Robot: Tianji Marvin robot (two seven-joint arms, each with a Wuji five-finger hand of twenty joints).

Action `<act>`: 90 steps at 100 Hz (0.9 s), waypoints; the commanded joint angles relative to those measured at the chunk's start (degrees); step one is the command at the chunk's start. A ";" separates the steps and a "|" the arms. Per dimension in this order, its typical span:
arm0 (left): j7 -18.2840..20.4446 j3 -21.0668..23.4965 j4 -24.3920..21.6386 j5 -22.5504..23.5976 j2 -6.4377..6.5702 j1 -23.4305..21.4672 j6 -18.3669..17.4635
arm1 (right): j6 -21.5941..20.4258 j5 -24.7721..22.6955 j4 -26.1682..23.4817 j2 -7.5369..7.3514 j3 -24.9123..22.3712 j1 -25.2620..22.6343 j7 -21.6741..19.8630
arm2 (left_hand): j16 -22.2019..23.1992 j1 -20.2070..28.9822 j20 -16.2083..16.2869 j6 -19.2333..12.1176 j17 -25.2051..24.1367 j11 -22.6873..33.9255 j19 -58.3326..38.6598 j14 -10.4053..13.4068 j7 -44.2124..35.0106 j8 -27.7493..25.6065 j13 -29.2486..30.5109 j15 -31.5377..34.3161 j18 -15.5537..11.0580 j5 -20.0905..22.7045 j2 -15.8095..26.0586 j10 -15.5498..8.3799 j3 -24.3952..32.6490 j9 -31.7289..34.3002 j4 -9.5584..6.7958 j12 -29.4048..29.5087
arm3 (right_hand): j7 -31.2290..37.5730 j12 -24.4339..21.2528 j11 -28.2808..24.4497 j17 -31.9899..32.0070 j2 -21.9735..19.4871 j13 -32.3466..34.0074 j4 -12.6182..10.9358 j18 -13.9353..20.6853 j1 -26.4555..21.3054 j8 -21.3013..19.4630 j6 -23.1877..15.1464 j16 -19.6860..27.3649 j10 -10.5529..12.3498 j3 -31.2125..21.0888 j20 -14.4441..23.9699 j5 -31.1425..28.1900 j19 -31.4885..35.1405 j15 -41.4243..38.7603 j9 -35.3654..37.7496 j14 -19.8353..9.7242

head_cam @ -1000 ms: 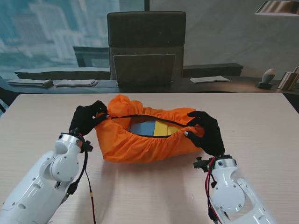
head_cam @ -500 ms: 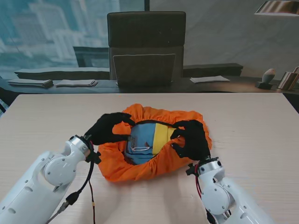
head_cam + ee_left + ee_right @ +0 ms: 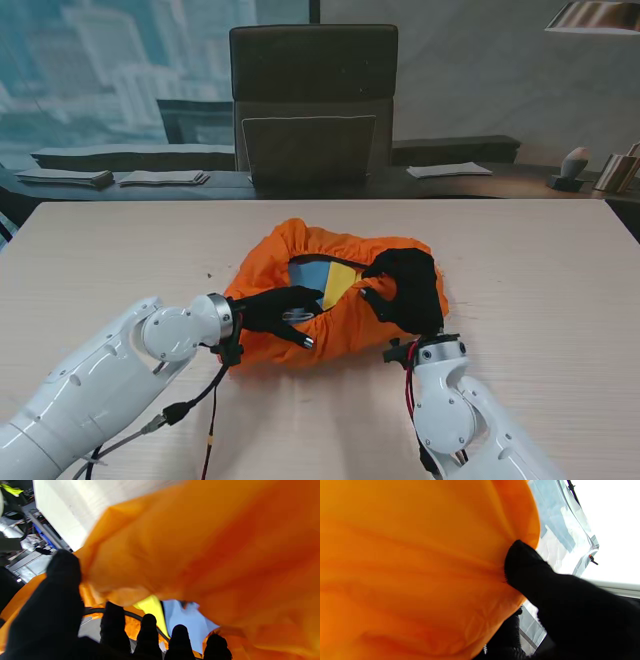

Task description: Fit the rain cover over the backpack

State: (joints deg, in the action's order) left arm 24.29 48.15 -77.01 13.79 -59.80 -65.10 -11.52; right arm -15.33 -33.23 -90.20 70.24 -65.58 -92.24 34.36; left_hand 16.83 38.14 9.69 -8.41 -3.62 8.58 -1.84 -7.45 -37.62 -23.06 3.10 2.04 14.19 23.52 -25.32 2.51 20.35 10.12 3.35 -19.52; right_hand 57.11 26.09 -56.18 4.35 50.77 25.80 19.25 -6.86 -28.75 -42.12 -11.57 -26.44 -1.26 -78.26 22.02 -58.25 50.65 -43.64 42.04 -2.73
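Both of my hands were on the orange rain cover [image 3: 340,300], which sat bunched over the backpack [image 3: 325,280] at the centre of the frame on the wooden table [image 3: 540,270]. My left hand [image 3: 280,310], lower left of the bundle, had its fingers [image 3: 148,635] curled over the cover's black elastic hem, and the wrist view showed the thumb [image 3: 62,580] pressed against the orange fabric, but the hand was nearly wide open, not pinching the hem. My right hand [image 3: 405,290] lay on the right side of the bundle, fingers bent down into the fabric; its wrist view showed a gloved thumb [image 3: 527,565] pushed into a fold of cover, gripping it. Only a small patch of blue and yellow backpack showed through the opening, upper middle of the bundle.

Compared with half a second before, the opening had shrunk: more orange lay over the blue and yellow panel. My left hand had slid from the upper left edge of the opening down toward the lower middle, and its forearm had swung in across the lower left of the frame. My right hand had shifted only slightly.
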 commanded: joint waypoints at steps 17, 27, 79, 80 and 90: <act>-0.20 4.73 -4.16 -1.11 -1.15 -4.43 1.21 | 1.28 -0.04 1.89 0.44 -0.75 1.30 2.27 | 4.36 8.55 0.58 -9.30 -0.30 11.54 1.44 1.55 -20.54 -19.78 2.61 6.03 0.85 16.05 -1.20 -2.71 1.22 12.11 -0.62 -1.49 | 2.59 0.23 -0.06 0.35 -2.66 0.44 0.12 1.06 -0.66 -3.17 -8.38 -0.83 -0.75 -0.76 -1.45 -0.10 1.28 -0.72 -1.02 -0.57; -1.69 9.44 -8.35 2.63 -0.81 -8.35 2.53 | 1.49 -0.40 3.55 0.51 -1.37 1.73 3.17 | 6.24 5.36 5.18 -2.77 -0.65 14.94 -0.48 -0.12 -26.50 -26.17 8.92 11.24 2.12 18.91 0.39 0.78 0.18 21.20 -1.02 -4.61 | 3.04 0.02 0.07 0.37 -1.96 0.33 0.10 1.07 -1.23 -2.94 -7.24 -0.80 -0.75 -1.34 -1.80 -0.41 1.28 -0.64 -1.03 -0.48; -15.80 23.65 -13.31 48.48 0.98 -16.13 -0.46 | 0.76 -6.23 6.18 -2.45 -3.32 2.06 -4.22 | 9.85 -5.31 9.43 -10.29 8.06 17.68 -4.07 -1.57 -30.92 -43.32 18.41 21.03 3.79 17.25 -3.54 -2.55 9.07 24.32 4.50 -8.53 | 3.00 -1.22 3.93 0.52 -2.27 8.40 0.15 -0.59 -1.40 -1.55 -6.43 1.22 -4.21 -0.72 -2.68 -0.93 3.92 2.37 10.53 3.58; -15.93 23.57 -12.94 48.72 1.01 -16.01 -0.33 | 0.79 -6.66 6.34 -2.53 -3.27 2.16 -4.18 | 9.86 -5.39 9.45 -10.30 8.10 17.67 -4.10 -1.67 -30.87 -43.31 18.35 21.04 3.83 17.18 -3.47 -2.47 9.07 24.19 4.59 -8.52 | 2.98 -1.19 4.07 0.53 -2.32 8.40 0.13 -0.61 -1.39 -1.52 -6.46 1.24 -4.15 -0.64 -2.72 -0.93 3.93 2.42 10.42 3.56; -20.08 22.22 -9.00 50.59 1.00 -14.49 0.82 | 1.36 -10.34 7.71 -3.25 -2.66 3.19 -3.60 | 10.22 -5.57 9.89 -10.34 8.80 17.85 -4.65 -1.98 -30.24 -42.83 17.57 21.70 3.93 15.65 -2.63 -2.19 9.30 22.24 5.76 -8.52 | 2.63 -1.15 5.07 0.57 -2.76 8.02 0.04 -0.88 -1.26 -1.03 -6.43 1.37 -3.61 -0.02 -2.88 -0.88 4.07 2.75 9.15 3.46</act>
State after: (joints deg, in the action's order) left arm 6.57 70.67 -89.46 63.04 -59.10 -80.30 -11.91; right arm -14.35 -43.23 -83.80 67.89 -68.50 -89.79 30.52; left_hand 26.20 32.25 18.58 -18.66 4.80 26.36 -5.26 -8.89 -66.84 -65.22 22.37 22.40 17.30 39.70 -27.51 0.52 26.63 34.56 7.28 -27.42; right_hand 55.76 24.77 -51.95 4.31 50.66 32.79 19.54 -7.66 -28.49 -42.01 -13.52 -25.63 -4.24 -76.48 20.39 -58.24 54.13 -42.07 52.30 0.86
